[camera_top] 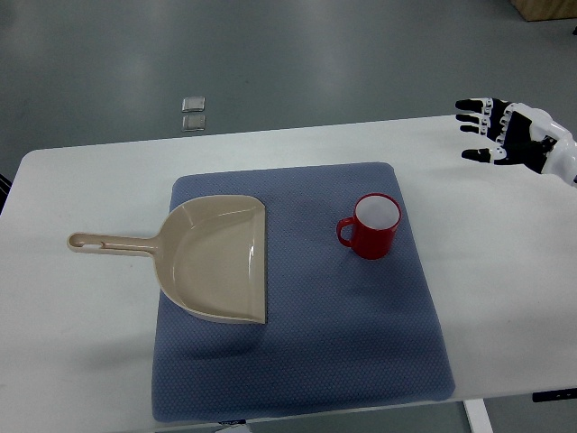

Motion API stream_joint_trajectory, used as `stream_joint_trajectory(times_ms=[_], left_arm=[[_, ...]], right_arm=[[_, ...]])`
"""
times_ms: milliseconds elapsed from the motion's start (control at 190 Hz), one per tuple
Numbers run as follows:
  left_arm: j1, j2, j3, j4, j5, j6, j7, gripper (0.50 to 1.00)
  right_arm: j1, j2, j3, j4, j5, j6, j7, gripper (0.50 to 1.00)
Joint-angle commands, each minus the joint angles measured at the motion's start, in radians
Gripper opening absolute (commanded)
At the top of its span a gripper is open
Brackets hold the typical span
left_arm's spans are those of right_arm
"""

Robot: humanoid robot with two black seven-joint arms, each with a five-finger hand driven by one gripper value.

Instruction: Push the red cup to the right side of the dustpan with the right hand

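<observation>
No readable writing or brand anywhere. Right hand (pixel 505 135) at far right above the bench (pixel 81 307), fingers spread, holding nothing, well apart from the red cup (pixel 373 227). Red cup upright on the blue mat (pixel 352 343), handle to the left, right of the beige dustpan (pixel 221 260). Between cup and dustpan only bare mat.
</observation>
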Motion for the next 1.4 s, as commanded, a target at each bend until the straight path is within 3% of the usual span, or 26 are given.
stream_joint_trajectory(times_ms=[0,548,1396], left_arm=[[0.000,0.000,0.000,0.000,0.000,0.000,0.000,1.000],[0.000,0.000,0.000,0.000,0.000,0.000,0.000,1.000],[0.000,0.000,0.000,0.000,0.000,0.000,0.000,1.000]], right_arm=[[-0.010,0.005,-0.009,-0.001,0.000,0.000,0.000,0.936],[-0.084,0.068,-0.030,0.005,-0.055,0.000,0.000,0.936],[-0.170,0.159,-0.027,0.105,-0.055,0.000,0.000,0.936]])
